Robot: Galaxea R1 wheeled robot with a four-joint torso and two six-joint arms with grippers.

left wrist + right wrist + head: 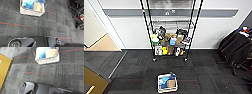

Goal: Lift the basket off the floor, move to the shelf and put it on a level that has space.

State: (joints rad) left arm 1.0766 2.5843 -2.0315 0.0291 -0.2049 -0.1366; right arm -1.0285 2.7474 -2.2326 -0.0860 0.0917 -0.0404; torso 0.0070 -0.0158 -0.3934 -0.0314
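Carpet came first: you had the basket [167, 82] sitting on the floor [134, 65], on the dark grey tiles just ahead of the robot, with blue cloth [164, 80] and a brown box [171, 83] showing above its rim. Both wrist cameras looked down on that same basket from either side, and in both it sat flat on the carpet with a stretch of bare tile between it and the robot's own dark hardware. Nothing was touching it. You could not tell from these views whether either gripper's fingers stood apart or together, so I won't guess.

Thin red lines [37, 73] crossed the carpet near the basket. To one side a tan wooden panel [92, 80] edged into the head view.

Farther on, well apart from the basket, the shelf [170, 35] stood against the white wall on its small wheels. Its lower tiers were crammed with boxes and oddments [170, 43]. Above those, a bare wire-grid level [170, 23] looked free, and it seemed the likeliest place with room.

Off to the far right a dark chair with clothing draped on it [235, 48] stood clear of the straight line to the rack.

As for progress, you were at the very start: by my reading the lift had not been made, and the carry to the shelf and the placing were all left to do.
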